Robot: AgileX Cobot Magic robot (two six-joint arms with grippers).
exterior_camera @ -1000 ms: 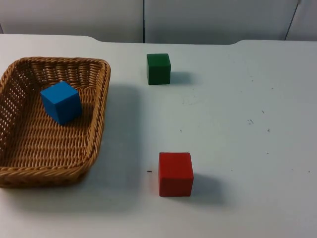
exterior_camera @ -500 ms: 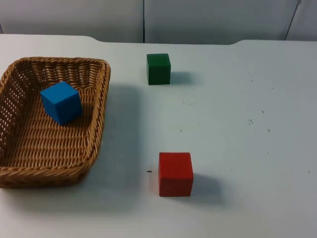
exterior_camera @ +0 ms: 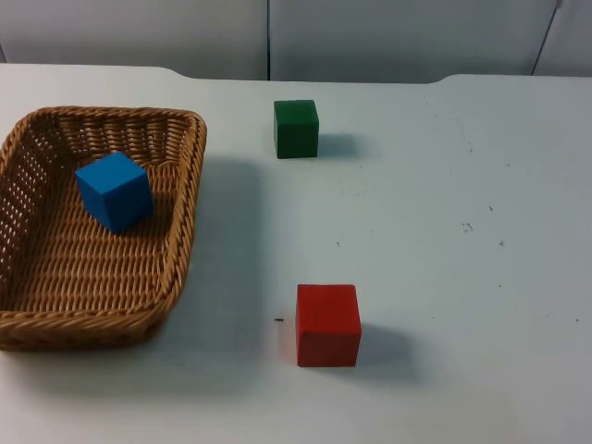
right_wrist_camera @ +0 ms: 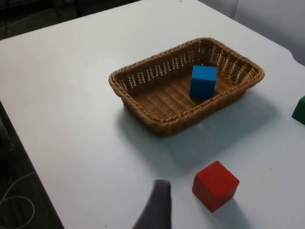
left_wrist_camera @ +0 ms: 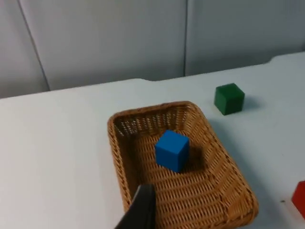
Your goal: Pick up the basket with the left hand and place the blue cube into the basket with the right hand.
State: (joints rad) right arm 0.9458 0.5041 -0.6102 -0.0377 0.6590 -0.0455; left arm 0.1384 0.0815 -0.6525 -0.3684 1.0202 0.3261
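Left gripper above the basket's near rim, right gripper above bare table near the red cube; finger gap on either cannot be told. Blue cube sits inside basket. Green cube well apart.

Basket left side clipped by top view edge; red cube and green cube clipped in wrist views.
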